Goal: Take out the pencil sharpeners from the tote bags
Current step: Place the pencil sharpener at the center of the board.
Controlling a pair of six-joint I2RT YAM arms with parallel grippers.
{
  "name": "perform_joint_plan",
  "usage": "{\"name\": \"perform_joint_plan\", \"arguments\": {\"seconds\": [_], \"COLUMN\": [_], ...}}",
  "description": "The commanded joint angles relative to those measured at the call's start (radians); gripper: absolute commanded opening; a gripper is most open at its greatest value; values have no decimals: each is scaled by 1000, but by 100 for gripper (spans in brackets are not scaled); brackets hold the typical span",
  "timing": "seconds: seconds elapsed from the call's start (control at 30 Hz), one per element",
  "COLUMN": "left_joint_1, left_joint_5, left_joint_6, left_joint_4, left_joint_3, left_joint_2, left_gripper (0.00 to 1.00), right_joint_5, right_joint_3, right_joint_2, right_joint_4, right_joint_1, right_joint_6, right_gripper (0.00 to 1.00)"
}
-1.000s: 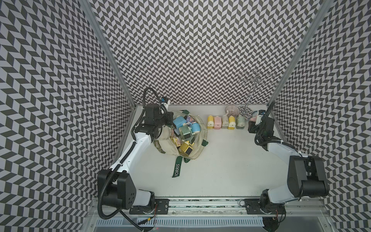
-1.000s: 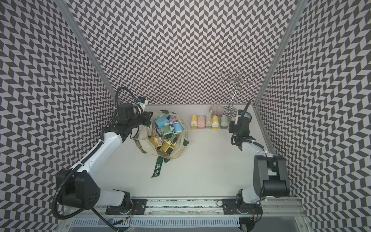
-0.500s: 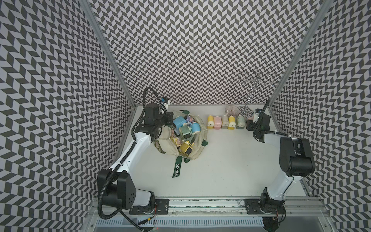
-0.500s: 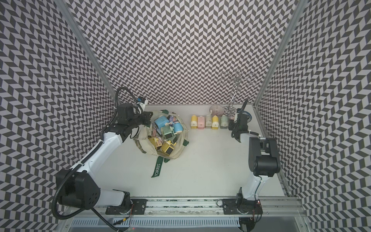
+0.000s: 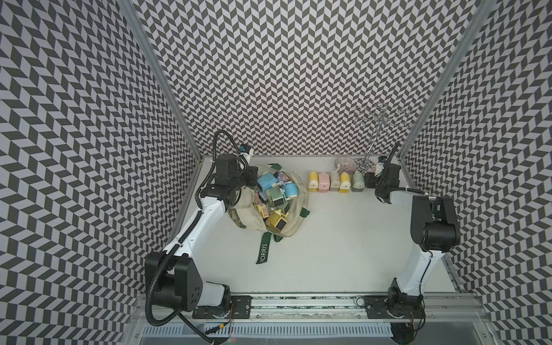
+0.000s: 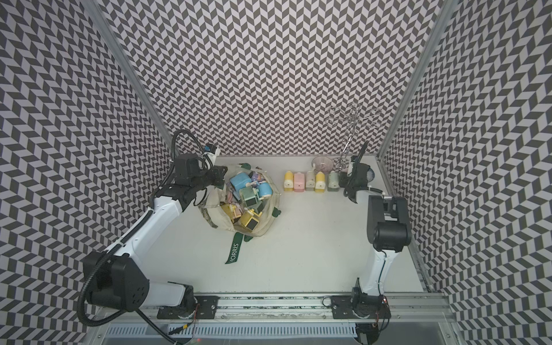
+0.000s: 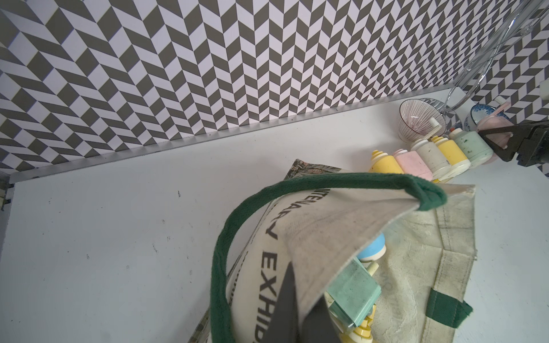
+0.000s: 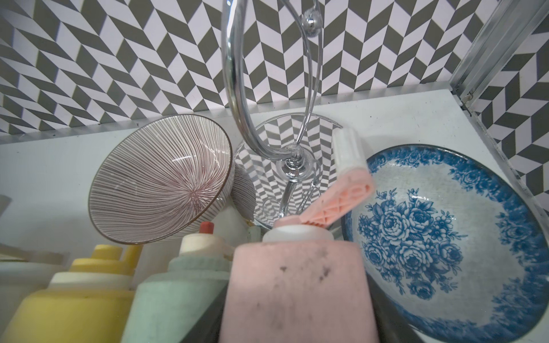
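**Top views: a sixth sharpener reaches the row**

In both top views the table (image 5: 343, 254) carries the bag (image 5: 248, 219) at its back left, mouth held wide, with a heap of sharpeners (image 5: 276, 195) inside. The left arm (image 5: 209, 215) has not moved over the last second. The left fingers (image 7: 288, 297) stay clamped on the bag's canvas rim, lifting it.

The right arm (image 5: 430, 221) has changed. Its elbow, a second ago higher and further out to the side, now sits forward of its base, with the forearm level toward the back wall. That has carried the right fingers (image 7: 502, 151) to the right end of the row (image 5: 336, 182) of five sharpeners already out.

They grip a pink sharpener (image 8: 297, 282), upright, just beside the green one at the row's end and near the blue bowl (image 8: 475, 237). Whether it touches the table I cannot tell. By my reading the placing is nearly done. Release comes next, and most of the bag's load remains to be taken out.
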Motion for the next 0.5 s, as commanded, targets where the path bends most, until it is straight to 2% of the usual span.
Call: {"name": "perform_joint_plan", "arguments": {"seconds": [0.0,0.47], "left_joint_1": [-6,-6], "left_joint_5": [19,17], "left_joint_6": [8,10], "left_joint_4": [74,74], "left_joint_3": [47,45], "left_joint_2": [-12,-8], "left_gripper": [0,0], "right_joint_5": [-15,-30], "right_joint_3": [28,17], "right_joint_2": [15,2], "right_joint_4": [28,34], "right_joint_1": [-10,-15], "right_joint_6": [9,7], "right_gripper": [61,65]}}
